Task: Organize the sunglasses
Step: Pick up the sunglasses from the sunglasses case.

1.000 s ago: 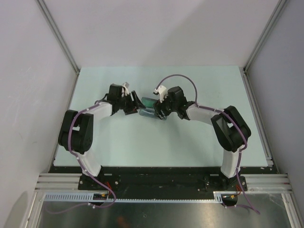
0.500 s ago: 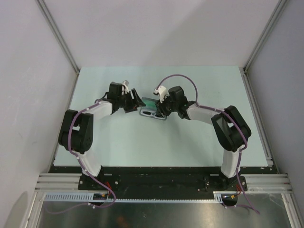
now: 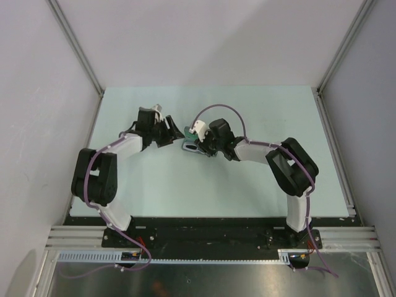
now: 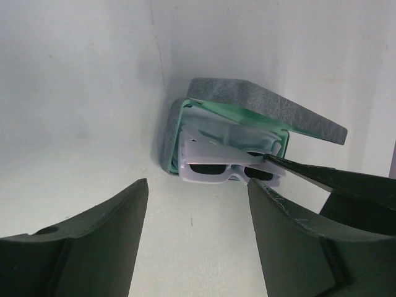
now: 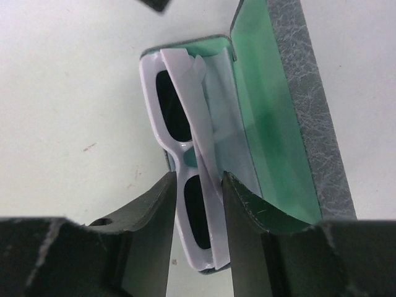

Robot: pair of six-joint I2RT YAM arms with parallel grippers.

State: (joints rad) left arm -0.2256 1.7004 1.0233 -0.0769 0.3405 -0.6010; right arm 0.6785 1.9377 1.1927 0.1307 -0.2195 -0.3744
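Observation:
The sunglasses [image 5: 176,120], white-framed with dark lenses and folded arms, lie in the lower half of the open grey case [image 5: 303,93] with its green lining [image 5: 260,111]. Their front frame rests over the case's near edge. My right gripper [image 5: 198,204] is closing on the sunglasses, one finger on the frame and one on a folded arm. In the left wrist view the sunglasses [image 4: 213,167] and the case lid [image 4: 266,108] lie ahead of my open, empty left gripper [image 4: 197,192]. In the top view both grippers meet at the case [image 3: 186,132], left gripper [image 3: 169,133] and right gripper [image 3: 198,143].
The pale green table [image 3: 247,179] is walled at the back and both sides, with metal posts at the far corners. A fingertip of my left gripper [image 5: 154,5] shows at the top edge of the right wrist view. A right finger [image 4: 322,176] crosses the left wrist view.
My right gripper has moved down a little and begun closing on the sunglasses in the open case. My left gripper has drawn back a little to the left, away from the case.

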